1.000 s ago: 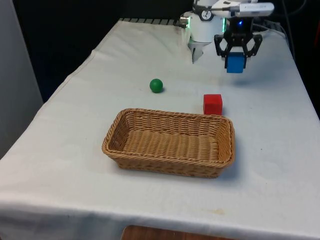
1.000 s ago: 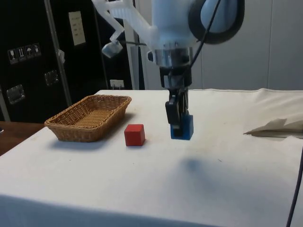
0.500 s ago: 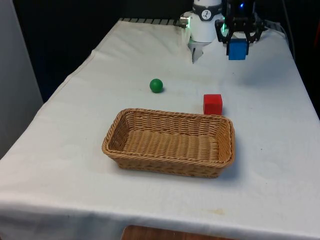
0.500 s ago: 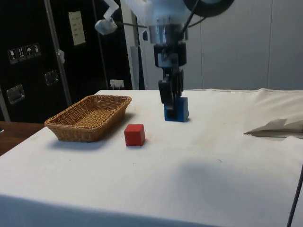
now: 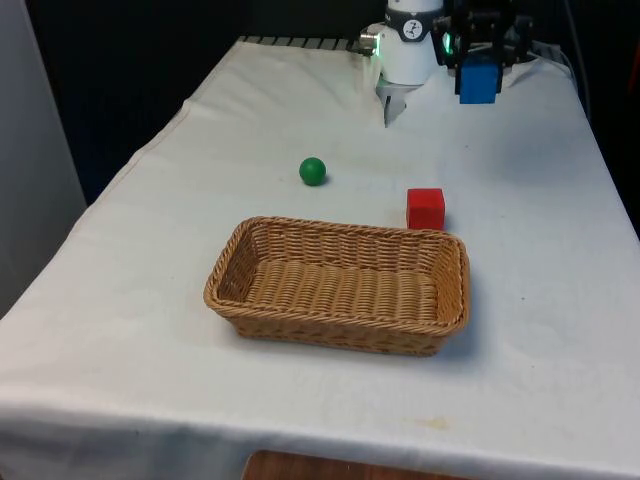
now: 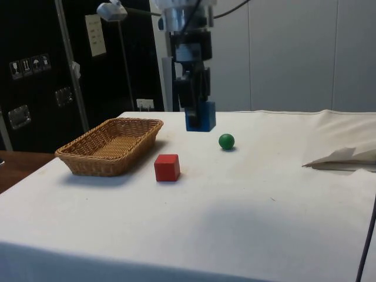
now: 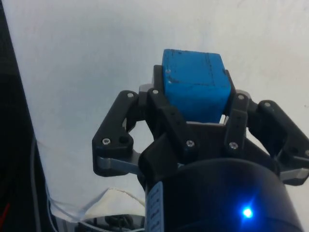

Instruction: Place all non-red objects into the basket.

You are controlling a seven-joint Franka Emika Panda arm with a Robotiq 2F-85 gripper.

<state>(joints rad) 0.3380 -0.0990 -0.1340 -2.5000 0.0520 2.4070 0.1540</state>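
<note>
Right now your gripper point(image 5: 480, 72) is clamped on the blue cube point(image 5: 479, 79), held high above the white cloth point(image 5: 300, 130), well apart from the basket point(image 5: 340, 285). The green ball point(image 5: 313, 171) and red cube point(image 5: 425, 208) rest on the cloth.

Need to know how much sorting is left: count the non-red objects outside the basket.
2. The blue cube is clamped in the end effector, lifted above the table. The green ball lies on the cloth beyond the basket. Nothing looks hidden.
</note>
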